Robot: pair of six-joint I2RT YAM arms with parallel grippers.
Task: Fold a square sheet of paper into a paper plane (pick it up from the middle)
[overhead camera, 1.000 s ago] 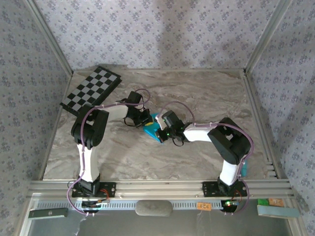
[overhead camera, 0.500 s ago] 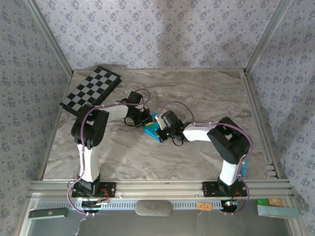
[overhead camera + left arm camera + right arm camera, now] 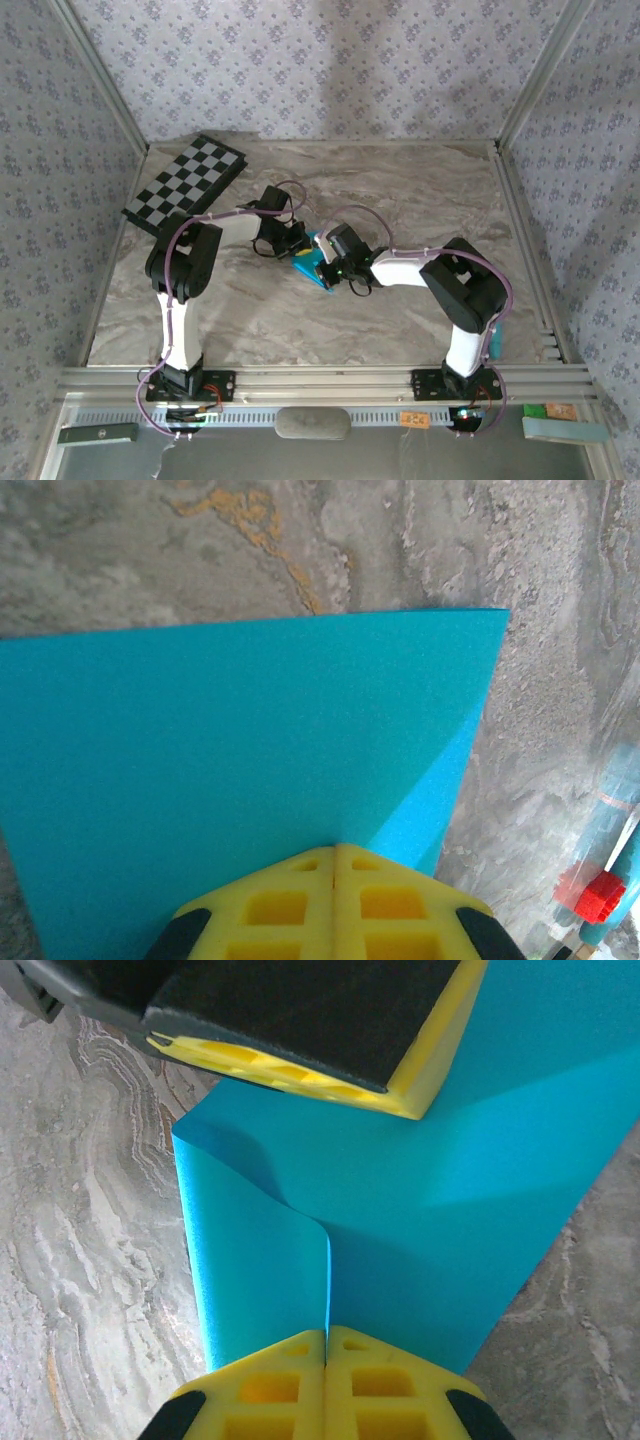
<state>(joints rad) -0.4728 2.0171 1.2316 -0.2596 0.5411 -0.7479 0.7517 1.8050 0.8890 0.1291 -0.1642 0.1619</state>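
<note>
Two closed grippers meet on the square sheet of paper [image 3: 250, 750], which lies mid-tabletop [image 3: 400, 200]. My right gripper [image 3: 327, 1332] looks pinched on the raised edge of a folded-over flap, which bends away to the sheet's corner, while the left gripper [image 3: 335, 846] presses shut onto the sheet just opposite. Right arm's better placed to work that flap, I'd guess.

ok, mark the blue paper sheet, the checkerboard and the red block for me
square sheet of paper [image 3: 250, 750], left wrist view, middle of its flat blue face.
checkerboard [image 3: 186, 187], top external view, centre of the board.
red block [image 3: 601, 896], left wrist view, middle of the block.
</note>
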